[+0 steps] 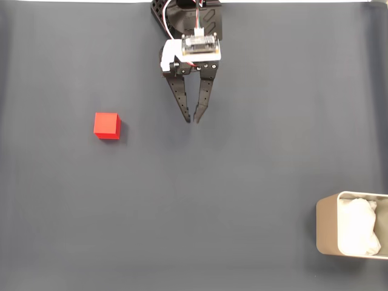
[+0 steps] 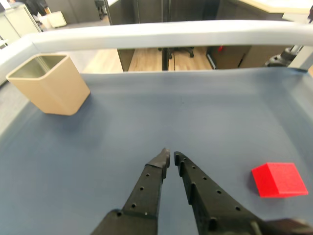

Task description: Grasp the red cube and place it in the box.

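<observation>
A small red cube (image 1: 107, 125) sits on the dark grey mat at the left of the fixed view; the wrist view has the red cube (image 2: 279, 179) at lower right. The beige box (image 1: 326, 233) with white padding stands at the lower right edge of the fixed view, and the box (image 2: 48, 83) is at the far left in the wrist view. My black gripper (image 1: 193, 119) hangs from the top centre, well right of the cube and far from the box. Its fingertips nearly touch, with nothing between them; the gripper (image 2: 171, 157) is shut.
The dark grey mat (image 1: 194, 200) covers the whole table. A pale raised rail (image 2: 161, 34) runs along the far edge in the wrist view, with office furniture beyond it.
</observation>
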Controlling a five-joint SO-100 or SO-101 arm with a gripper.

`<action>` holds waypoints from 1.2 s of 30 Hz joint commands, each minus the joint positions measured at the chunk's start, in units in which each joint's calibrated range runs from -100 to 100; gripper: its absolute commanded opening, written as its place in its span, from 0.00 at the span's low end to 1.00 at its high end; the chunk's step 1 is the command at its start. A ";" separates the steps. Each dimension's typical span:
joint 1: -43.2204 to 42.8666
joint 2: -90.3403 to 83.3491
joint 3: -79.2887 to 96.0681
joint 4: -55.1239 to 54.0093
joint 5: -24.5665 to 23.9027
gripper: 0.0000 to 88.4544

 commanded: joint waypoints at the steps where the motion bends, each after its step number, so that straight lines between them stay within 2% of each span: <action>1: -0.17 1.90 -2.11 -5.24 0.00 0.00; 14: -1.31 20.45 -27.29 -5.24 -1.42 0.00; 21: 0.54 26.69 -35.59 -2.46 0.10 0.00; 36: 15.10 42.29 -56.30 11.56 0.63 0.01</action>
